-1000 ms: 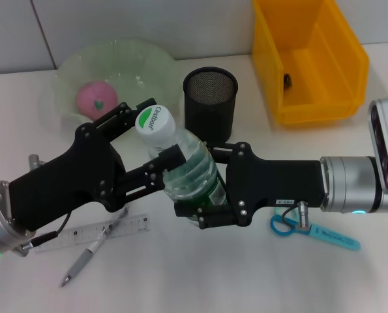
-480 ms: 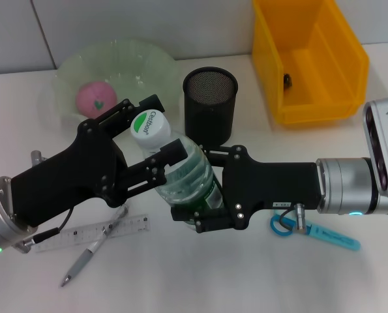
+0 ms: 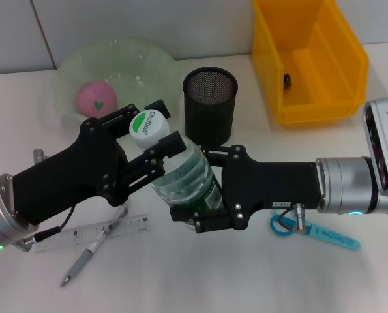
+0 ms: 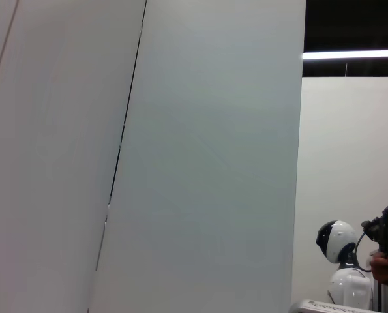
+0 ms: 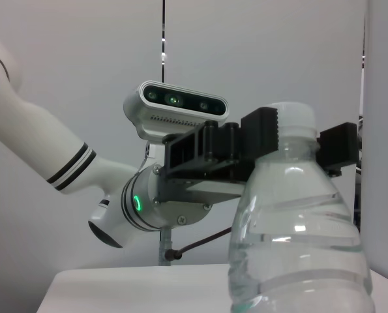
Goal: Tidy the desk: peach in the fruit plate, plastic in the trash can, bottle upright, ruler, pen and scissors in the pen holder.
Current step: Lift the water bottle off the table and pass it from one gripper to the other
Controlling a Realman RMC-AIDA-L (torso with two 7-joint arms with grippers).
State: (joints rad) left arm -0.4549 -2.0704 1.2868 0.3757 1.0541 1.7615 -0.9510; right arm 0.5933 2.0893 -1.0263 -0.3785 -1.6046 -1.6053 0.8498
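- Since a second ago, the left gripper (image 3: 152, 126) has drawn its fingers in around the cap of the bottle (image 3: 180, 177), and the bottle now stands closer to upright, its cap shifted a little toward the robot's left.
- Farthest left, behind the left gripper, the fruit plate (image 3: 73, 68) sits at the back of the table (image 3: 200, 280) with the peach (image 3: 96, 98) inside it.
- Below the left arm, nearer the robot, the ruler (image 3: 92, 233) lies flat with the pen (image 3: 86, 258) lying across it.
- Left gripper: its two fingers pinch the white cap from either side; in the right wrist view (image 5: 298, 140) the black pads sit against both sides of the cap.
- Between the two grippers, the bottle (image 5: 298, 248) stands nearly vertical, its cap up and its base hidden behind the right gripper.
- Just behind the bottle stands the black mesh pen holder (image 3: 210, 104), apart from both sets of jaws.
- Right gripper (image 3: 197, 202): its jaws are clamped on the lower body of the bottle, at the green label.
- Under the right arm's wrist, the blue-handled scissors (image 3: 324, 235) lie on the table.
- Far right at the back, beyond the right arm, sits the yellow trash can (image 3: 350, 72), with a small dark item in it.
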